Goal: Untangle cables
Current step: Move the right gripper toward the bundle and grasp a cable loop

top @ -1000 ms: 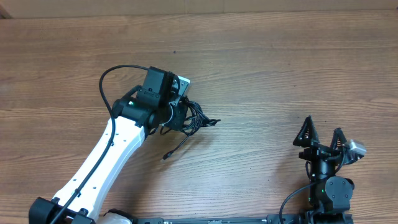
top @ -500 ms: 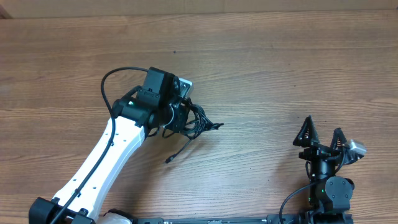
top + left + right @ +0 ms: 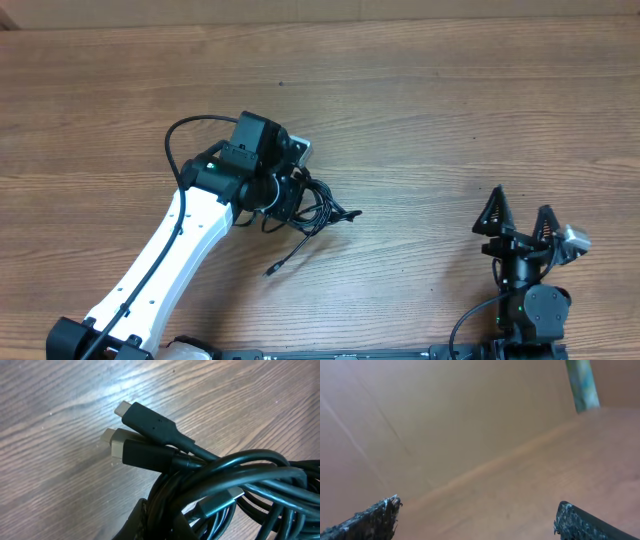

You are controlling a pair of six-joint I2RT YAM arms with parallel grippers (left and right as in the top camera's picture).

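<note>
Black cables (image 3: 322, 207) are hanging bunched left of table (image 3: 450, 100) centre, left gripper (image 3: 293, 190) clenching them; right gripper (image 3: 521, 202) is gaping near the front-right corner.

Robotics lab: wood-grain worktop (image 3: 450, 120), a white robot arm (image 3: 180, 250) and a second arm (image 3: 528, 300) mounted at its edge.

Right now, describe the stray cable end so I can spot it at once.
Start at the white left arm. Its tool holds a black cable tangle. One strand trails out toward the robot, its small plug hanging alone, apart from the clump.
</note>
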